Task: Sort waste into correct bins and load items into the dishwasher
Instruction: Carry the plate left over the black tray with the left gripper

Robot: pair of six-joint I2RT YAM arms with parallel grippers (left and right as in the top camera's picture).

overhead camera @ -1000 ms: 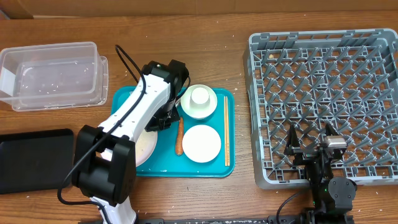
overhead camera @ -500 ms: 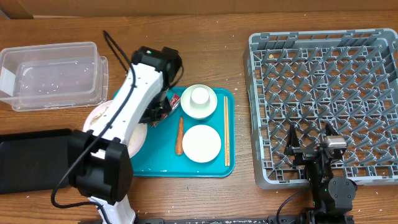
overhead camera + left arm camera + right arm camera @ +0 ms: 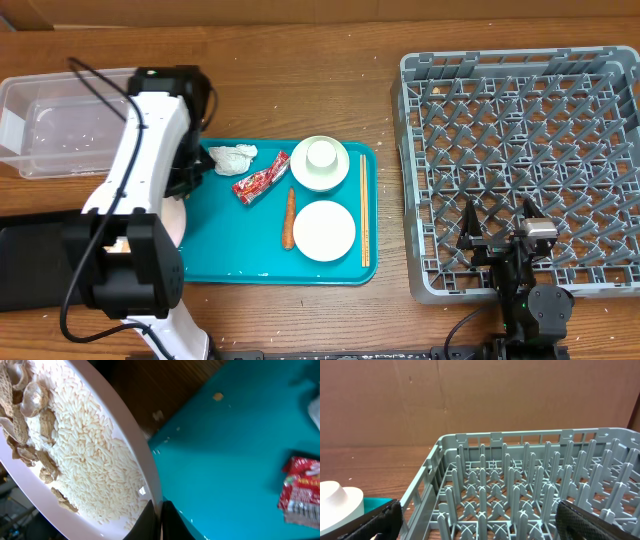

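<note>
One white plate [image 3: 122,422] w/ rice [image 3: 85,460] + beige crumbly scraps [image 3: 20,415], rim pinched tight in L gripper [image 3: 157,520]; R gripper [image 3: 497,207] wide open, empty, by grey peg rack [image 3: 520,150].

Not much going on apart from the main stuff: there's a teal tray [image 3: 250,255] lying flat on the table [image 3: 330,80], a bit left of the middle, long side running left to right. It's a plain rectangle with rounded corners and a low raised rim. Up close in the left wrist view the tray [image 3: 240,460] looks smooth and slightly glossy, and its edge hangs over dark wood [image 3: 150,390]. The table is brown with visible grain, some scuffs and little pale specks scattered around, especially near the front edge. Behind it, in the right wrist view, stands a flat brown board [image 3: 470,395] that looks like cardboard, with a faint vertical seam
</note>
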